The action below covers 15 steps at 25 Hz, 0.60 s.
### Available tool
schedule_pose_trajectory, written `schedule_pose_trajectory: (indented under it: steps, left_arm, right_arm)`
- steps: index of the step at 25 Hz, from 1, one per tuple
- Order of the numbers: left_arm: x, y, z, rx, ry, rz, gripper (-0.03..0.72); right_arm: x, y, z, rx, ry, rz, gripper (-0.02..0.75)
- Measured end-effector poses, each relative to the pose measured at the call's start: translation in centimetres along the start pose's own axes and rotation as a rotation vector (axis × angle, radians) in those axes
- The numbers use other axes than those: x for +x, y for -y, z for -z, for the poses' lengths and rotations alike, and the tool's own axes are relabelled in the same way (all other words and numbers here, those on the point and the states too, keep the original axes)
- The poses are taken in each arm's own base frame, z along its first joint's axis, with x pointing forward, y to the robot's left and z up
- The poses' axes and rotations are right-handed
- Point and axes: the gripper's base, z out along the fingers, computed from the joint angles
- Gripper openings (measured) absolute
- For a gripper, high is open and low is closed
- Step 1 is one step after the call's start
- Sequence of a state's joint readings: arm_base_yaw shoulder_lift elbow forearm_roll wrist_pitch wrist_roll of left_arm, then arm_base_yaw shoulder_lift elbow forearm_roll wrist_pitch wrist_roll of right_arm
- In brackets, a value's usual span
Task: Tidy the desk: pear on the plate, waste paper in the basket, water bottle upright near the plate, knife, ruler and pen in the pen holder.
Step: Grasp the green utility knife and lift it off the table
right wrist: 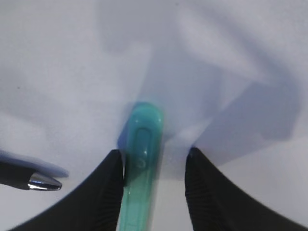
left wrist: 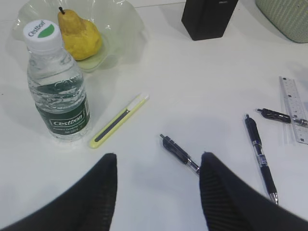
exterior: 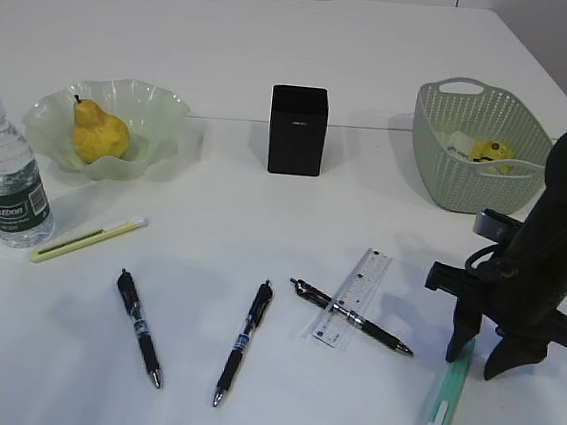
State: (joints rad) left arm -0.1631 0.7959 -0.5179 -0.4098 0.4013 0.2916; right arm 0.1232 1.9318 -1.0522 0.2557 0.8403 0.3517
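1. The right gripper (exterior: 491, 361) stood at about 4 o'clock on the table (exterior: 228, 57), fingers pointing down and spread apart, straddling the upper end of the green knife (exterior: 450, 389).
2. In the right wrist view the green knife (right wrist: 141, 168) lay between the two fingers but off centre, close against the left-hand finger (right wrist: 103, 192) and clear of the other; whether it touched that finger could not be told. Nothing was clamped yet.
3. The knife's long axis ran roughly 12 to 6 o'clock in the exterior view, tilted slightly toward 1 o'clock, with its white end nearest the camera. The jaws appeared to close across that axis, which I judged suitable for a pinch.
4. The right arm was plainly the nearer one to this knife; the pen holder (exterior: 296, 129) sat well away toward 10 o'clock from the gripper, past the ruler (exterior: 353, 297).
5. A pen tip (right wrist: 43, 182) showed just left of the gripper in the wrist view, near enough that a sideways slip could nudge it.
6. The left gripper (left wrist: 159, 185) hung open over the table's left half, holding nothing, with a pen (left wrist: 180, 154) just ahead between its fingers and the yellow knife (left wrist: 119, 120) toward 11 o'clock.
7. The pear (exterior: 98, 132) sat on the plate (exterior: 163, 111), and the water bottle (exterior: 8, 173) stood upright beside it.
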Motion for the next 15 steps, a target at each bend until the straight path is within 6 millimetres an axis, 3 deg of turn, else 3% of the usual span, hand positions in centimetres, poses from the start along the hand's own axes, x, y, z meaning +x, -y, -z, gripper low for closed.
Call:
schedule_pose_trajectory:
  steps: [8,15]
  left_arm:
    - [0.01,-0.03,0.0,-0.003,-0.001,-0.008,0.384]
    - [0.01,-0.04,0.0,-0.005,-0.001,-0.011,0.383]
  right_arm:
    - [-0.01,0.02,-0.06,0.002,-0.001,0.001,0.264]
    - [0.0,0.03,-0.1,0.003,-0.004,-0.018,0.242]
